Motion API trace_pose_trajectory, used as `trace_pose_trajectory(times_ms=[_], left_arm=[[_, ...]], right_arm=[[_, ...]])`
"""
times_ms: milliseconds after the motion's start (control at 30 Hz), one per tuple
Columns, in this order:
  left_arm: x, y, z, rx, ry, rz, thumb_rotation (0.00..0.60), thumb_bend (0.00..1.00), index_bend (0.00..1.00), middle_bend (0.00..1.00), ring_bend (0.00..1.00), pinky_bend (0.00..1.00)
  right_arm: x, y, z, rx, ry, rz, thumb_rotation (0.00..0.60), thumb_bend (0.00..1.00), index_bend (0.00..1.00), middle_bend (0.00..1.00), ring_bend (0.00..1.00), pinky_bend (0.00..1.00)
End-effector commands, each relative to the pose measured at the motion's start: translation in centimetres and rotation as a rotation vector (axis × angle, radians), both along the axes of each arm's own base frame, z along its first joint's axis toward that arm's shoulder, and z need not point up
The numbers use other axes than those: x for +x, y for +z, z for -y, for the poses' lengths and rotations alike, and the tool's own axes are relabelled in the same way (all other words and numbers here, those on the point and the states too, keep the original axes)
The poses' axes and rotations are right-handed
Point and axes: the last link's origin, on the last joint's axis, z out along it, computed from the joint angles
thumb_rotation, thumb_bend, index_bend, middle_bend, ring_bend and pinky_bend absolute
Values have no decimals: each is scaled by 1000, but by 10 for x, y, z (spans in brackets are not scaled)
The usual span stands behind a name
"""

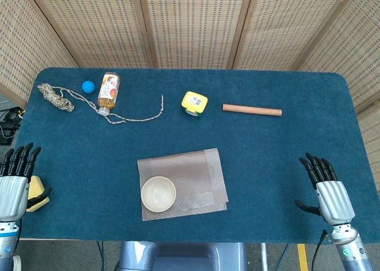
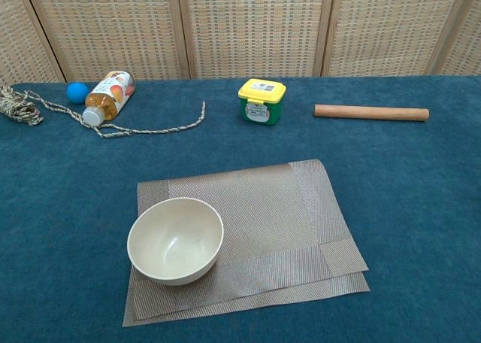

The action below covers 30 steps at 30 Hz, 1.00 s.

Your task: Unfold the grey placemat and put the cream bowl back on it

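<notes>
The blue-covered table (image 1: 249,152) fills most of the frame, and the grey placemat (image 1: 190,179) lies folded over on itself at lower centre with the cream bowl (image 1: 158,194) sitting on its lower left corner. Both hands are parked at the bottom corners holding nothing, left hand (image 1: 15,185) and right hand (image 1: 329,191), fingers straight and slightly spread. Along the top there's a wooden dowel (image 1: 252,110), a juice bottle (image 1: 108,92) lying across a frayed rope (image 1: 89,104), a yellow-lidded tub (image 1: 194,102) and a little blue ball (image 1: 88,86)
</notes>
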Motion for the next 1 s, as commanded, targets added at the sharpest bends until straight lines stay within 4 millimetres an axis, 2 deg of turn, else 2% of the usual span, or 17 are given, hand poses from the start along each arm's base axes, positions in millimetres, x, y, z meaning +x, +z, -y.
trace_pose_trajectory(times_ms=[33,300,433,767,1000], left_arm=[[0,-1,0,-6,3,-1,600,86,0,0,0,0],[0,-4,-1,-13,-2,-1,600,86,1,0,0,0],[3,-7,0,-24,-19,5,600,87,34,0,0,0],[14,-25,-1,-79,-65,-9,600,88,87,0,0,0],[25,-47,-9,-151,-105,-28,600,91,245,0,0,0]], right_arm=[[0,0,-1,2,3,-2,600,69,0,0,0,0],[2,0,-2,2,12,1,600,69,0,0,0,0],[3,2,-4,-1,14,5,600,69,0,0,0,0],[3,5,-4,-5,14,20,600,69,0,0,0,0],[1,4,-3,4,2,17,600,69,0,0,0,0]])
